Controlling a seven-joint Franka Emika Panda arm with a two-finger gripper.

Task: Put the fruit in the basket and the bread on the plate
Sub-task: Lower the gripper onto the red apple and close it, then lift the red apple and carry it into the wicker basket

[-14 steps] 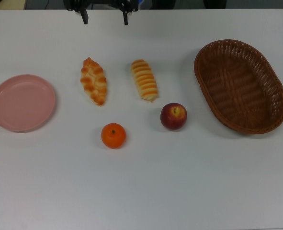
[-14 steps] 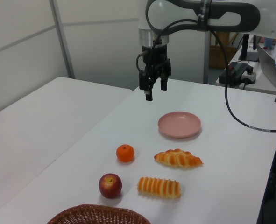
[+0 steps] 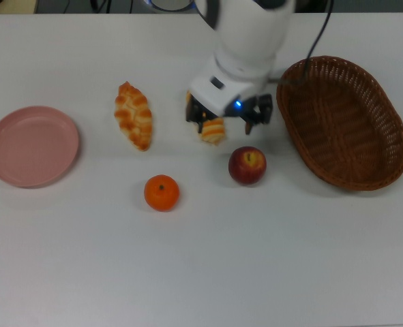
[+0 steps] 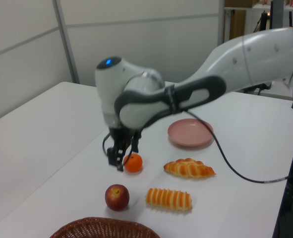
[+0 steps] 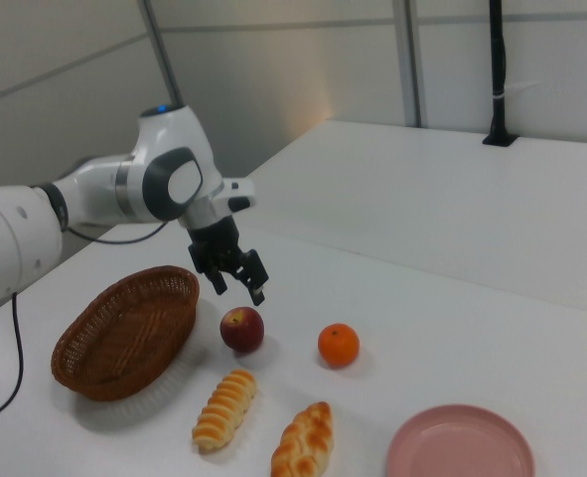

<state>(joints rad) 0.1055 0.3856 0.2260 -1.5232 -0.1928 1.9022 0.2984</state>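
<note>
Approaching the first pick, likely the apple (image 5: 241, 328), resting on the table just beside the basket (image 5: 124, 333); nothing moved yet, plate (image 5: 462, 447) bare. Next: centring over the apple, then descending. Hovering above the table near apple and striped roll (image 5: 223, 407), end effector (image 5: 235, 280) pointing down, fingers apart, holding nothing.
</note>
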